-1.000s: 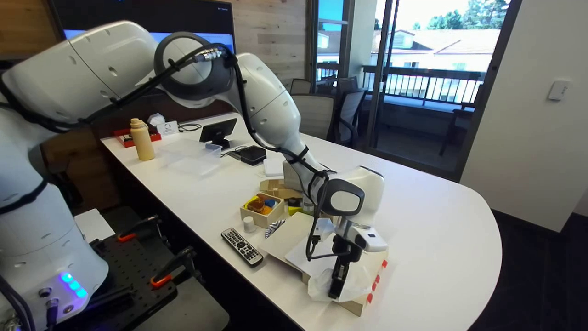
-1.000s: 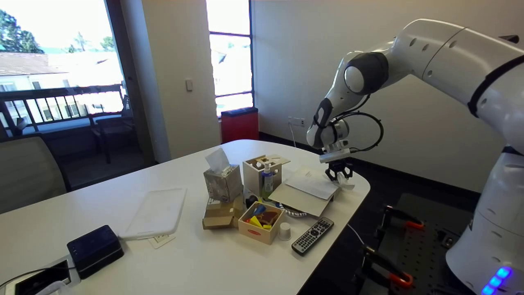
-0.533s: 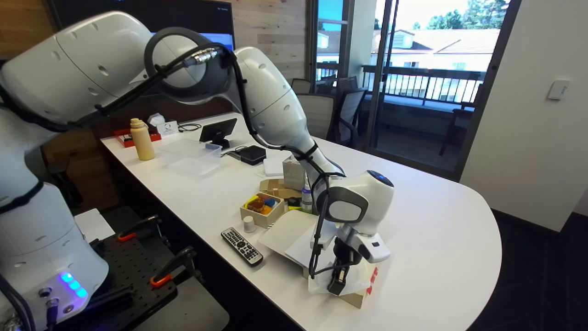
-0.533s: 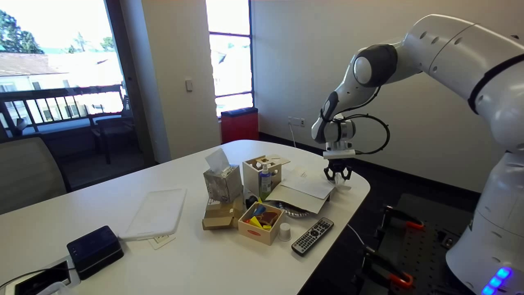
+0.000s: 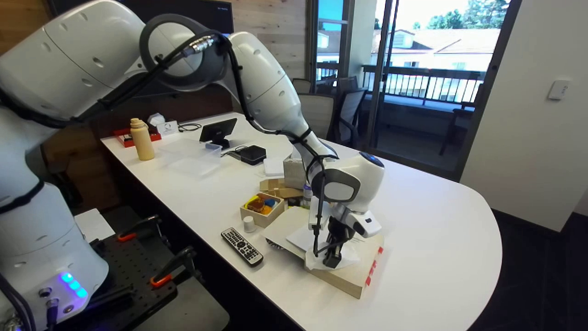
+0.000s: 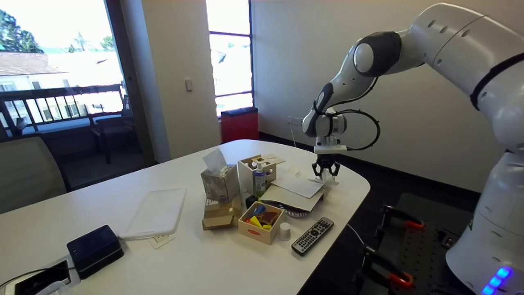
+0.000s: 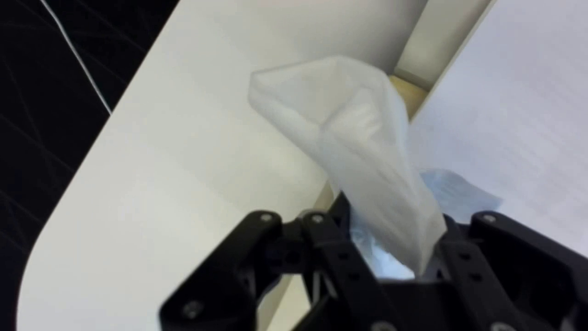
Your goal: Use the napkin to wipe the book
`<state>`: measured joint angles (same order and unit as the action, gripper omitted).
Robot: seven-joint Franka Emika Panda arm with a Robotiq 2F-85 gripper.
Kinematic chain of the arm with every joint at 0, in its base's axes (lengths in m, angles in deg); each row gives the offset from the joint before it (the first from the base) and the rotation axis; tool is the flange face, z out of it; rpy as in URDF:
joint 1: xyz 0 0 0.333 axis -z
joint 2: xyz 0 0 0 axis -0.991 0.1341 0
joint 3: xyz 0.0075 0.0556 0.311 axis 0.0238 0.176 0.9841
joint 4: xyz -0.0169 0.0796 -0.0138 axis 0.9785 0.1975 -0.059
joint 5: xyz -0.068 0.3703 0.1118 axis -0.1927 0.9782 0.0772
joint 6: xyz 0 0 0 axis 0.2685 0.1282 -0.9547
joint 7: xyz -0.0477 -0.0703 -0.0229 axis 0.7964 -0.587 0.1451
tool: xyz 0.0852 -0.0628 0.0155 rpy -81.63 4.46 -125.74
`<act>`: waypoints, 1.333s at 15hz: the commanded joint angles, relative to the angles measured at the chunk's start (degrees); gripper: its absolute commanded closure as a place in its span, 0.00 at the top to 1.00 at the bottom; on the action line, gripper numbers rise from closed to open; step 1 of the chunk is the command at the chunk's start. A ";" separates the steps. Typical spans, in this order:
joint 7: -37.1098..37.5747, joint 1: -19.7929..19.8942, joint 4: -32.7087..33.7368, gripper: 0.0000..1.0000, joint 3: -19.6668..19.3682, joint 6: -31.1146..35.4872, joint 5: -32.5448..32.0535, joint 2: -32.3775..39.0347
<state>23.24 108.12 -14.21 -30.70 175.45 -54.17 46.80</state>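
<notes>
The napkin [image 5: 347,256] is a thin, crumpled whitish sheet, also in an exterior view [image 6: 328,178] and in the wrist view [image 7: 367,151]. My gripper [image 5: 332,263] points down over the near end of the book, with the napkin bunched between its fingers. In an exterior view the gripper [image 6: 326,173] is at the table's end; its fingers [image 7: 394,225] show apart with napkin filling much of the gap. The book [image 5: 363,257] is large and cream, with red marks along one edge. A white paper and the napkin cover part of it. The napkin's underside contact is hidden.
A beige flap [image 6: 288,197] with a white paper [image 6: 298,184] on it slopes over a striped item. Around it stand a spray bottle [image 6: 259,180], wooden shape box [image 6: 245,172], tissue box [image 6: 221,182], toy box [image 6: 260,229], white cup [image 6: 285,232] and remote [image 6: 312,236].
My gripper and napkin have moved across the book towards the boxes. The book has slid the same way; the papers, spray bottle, shape box and tissue box have shifted slightly with it.
</notes>
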 commanded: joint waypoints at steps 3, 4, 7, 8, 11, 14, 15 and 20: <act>3.80 -7.08 -7.14 0.03 -3.24 -1.14 -2.71 -9.72; 3.22 -8.02 -7.92 0.03 -3.09 -0.81 -3.17 -11.18; 2.25 -11.75 -9.73 0.03 -2.17 0.21 -5.42 -15.43; 1.92 -13.09 -10.29 0.03 -1.74 0.38 -6.37 -16.94; -0.97 -16.40 -10.38 0.03 1.53 0.90 -8.31 -19.74; -4.03 -19.13 -8.78 0.03 5.83 0.18 -8.80 -20.24; -5.14 -20.05 -8.28 0.03 7.28 0.01 -8.76 -20.03; -12.88 -23.43 -5.27 0.03 14.20 -0.50 -8.23 -16.26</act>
<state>15.31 85.71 -21.36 -19.18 175.26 -62.32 28.29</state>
